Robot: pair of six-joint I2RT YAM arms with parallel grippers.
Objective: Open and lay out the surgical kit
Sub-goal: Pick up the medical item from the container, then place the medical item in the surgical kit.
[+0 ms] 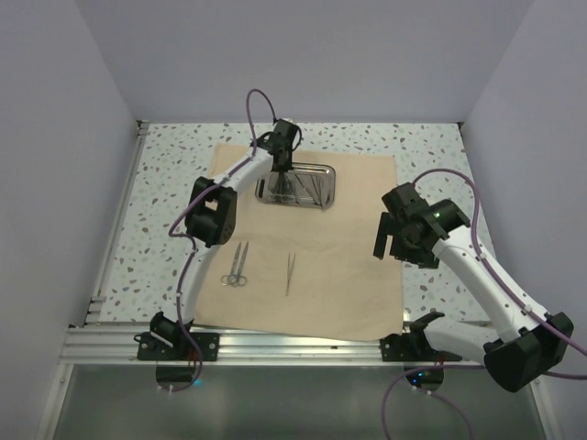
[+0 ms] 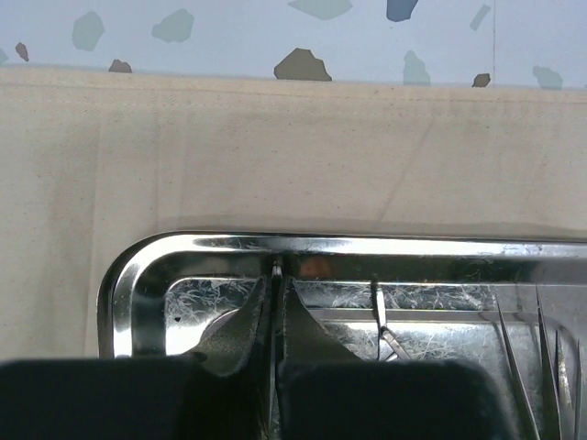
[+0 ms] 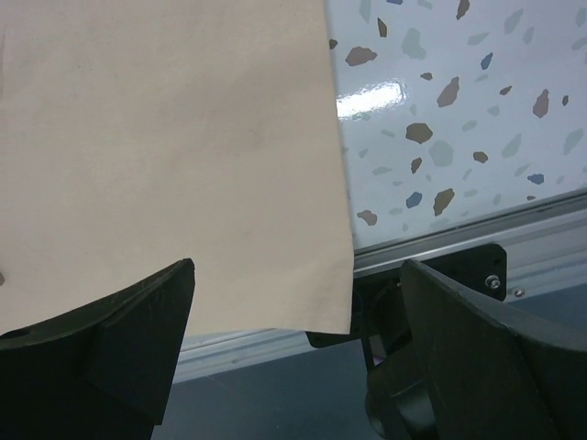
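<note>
The left gripper (image 2: 275, 307) is clamped on a largely hidden thin instrument (image 2: 276, 269) in the steel tray (image 2: 138, 275); the right gripper (image 3: 298, 270) is splayed

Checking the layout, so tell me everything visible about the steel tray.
The steel tray is a shiny, scratched rectangular pan with rounded corners and a raised rim, lying flat on the tan cloth near its far edge. Thin silver instruments lie inside; the left claw reaches in, closed on one.
</note>
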